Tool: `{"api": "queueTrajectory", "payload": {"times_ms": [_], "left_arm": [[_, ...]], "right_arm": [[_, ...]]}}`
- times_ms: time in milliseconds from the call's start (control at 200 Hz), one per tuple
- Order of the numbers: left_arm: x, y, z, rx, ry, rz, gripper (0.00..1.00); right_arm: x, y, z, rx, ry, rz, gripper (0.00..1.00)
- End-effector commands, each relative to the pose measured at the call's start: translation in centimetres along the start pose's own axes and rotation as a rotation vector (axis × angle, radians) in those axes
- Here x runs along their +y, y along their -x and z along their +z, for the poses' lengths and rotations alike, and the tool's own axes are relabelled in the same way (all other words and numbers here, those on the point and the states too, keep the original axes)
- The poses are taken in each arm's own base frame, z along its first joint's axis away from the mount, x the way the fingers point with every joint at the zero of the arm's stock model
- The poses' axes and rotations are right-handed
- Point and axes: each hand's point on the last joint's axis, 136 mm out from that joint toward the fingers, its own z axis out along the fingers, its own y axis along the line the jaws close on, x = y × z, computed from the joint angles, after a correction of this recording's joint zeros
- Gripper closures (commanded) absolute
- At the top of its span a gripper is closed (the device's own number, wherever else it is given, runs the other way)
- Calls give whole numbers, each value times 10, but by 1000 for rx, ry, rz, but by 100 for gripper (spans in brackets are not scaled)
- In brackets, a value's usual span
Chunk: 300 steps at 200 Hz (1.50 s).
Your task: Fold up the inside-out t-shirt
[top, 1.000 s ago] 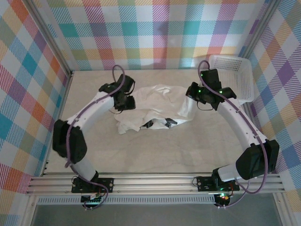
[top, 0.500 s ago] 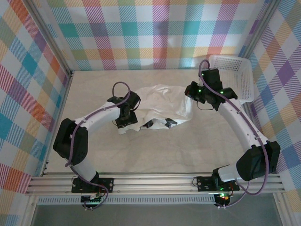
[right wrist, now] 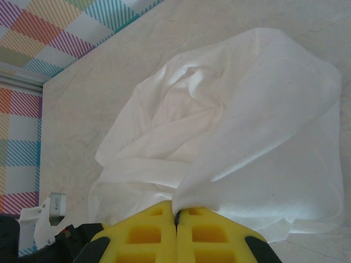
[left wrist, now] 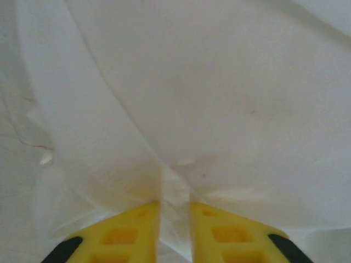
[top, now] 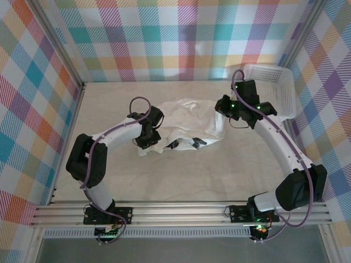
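Desk: Progress so far?

Me: Little. The inside-out t-shirt lies in a rumpled heap in the middle of the table, toward the far side, between my two arms. I see no clean fold in it and no edges squared up.

Desk: What are your grippers doing?

Me: Only the right one has cloth so far. On the left wrist camera, my left gripper has its yellow fingers nearly together, with a ridge of fabric loose in the narrow gap and creases running into it. That is at the heap's near-left edge. My right gripper is clamped tight on a drape of cloth at the far-right side, and the material fans out from its tips.

Desk: And the basket?

Me: The white basket sits in the far-right corner, apart from the shirt.

Desk: So what's left?

Me: Nearly everything, I'd judge: spreading it flat, finding sleeves and hem, then the folds. I cannot tell which part of the garment my right grip has.
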Motion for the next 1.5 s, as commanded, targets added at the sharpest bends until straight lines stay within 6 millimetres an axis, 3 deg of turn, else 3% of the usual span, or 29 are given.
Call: {"api": "queueTrajectory", "payload": {"times_ms": [0, 235, 310, 340, 400, 435, 615, 785, 930, 1085, 1260, 1495], "left_arm": [[23, 6, -20, -31, 29, -41, 98], [15, 37, -71, -150, -82, 3, 100], [15, 43, -80, -179, -96, -7, 100], [13, 40, -77, -156, -103, -22, 99], [3, 30, -68, -80, -134, -54, 79], [-2, 23, -59, -30, -145, -78, 73], [-1, 12, -21, 60, -66, -225, 68], [18, 12, -4, 43, 65, -319, 57], [14, 10, 9, 53, 33, -344, 46], [15, 10, 12, 57, 35, -340, 46], [30, 1, 12, 93, 74, -326, 66], [31, -9, -2, 120, 8, -301, 70]], "right_arm": [[21, 10, -23, -50, 59, -33, 100], [46, 35, -65, -175, 123, -53, 100], [46, 39, -70, -211, 123, -52, 100], [45, 39, -69, -212, 123, -47, 100], [45, 37, -66, -201, 131, -36, 100], [45, 35, -64, -189, 137, -27, 100], [46, 29, -58, -159, 153, -5, 100], [43, 27, -60, -162, 136, -23, 100], [41, 24, -59, -148, 132, -25, 100], [42, 22, -57, -141, 135, -24, 100], [42, 22, -59, -144, 137, -24, 100], [44, 22, -59, -142, 138, -26, 100]]}}
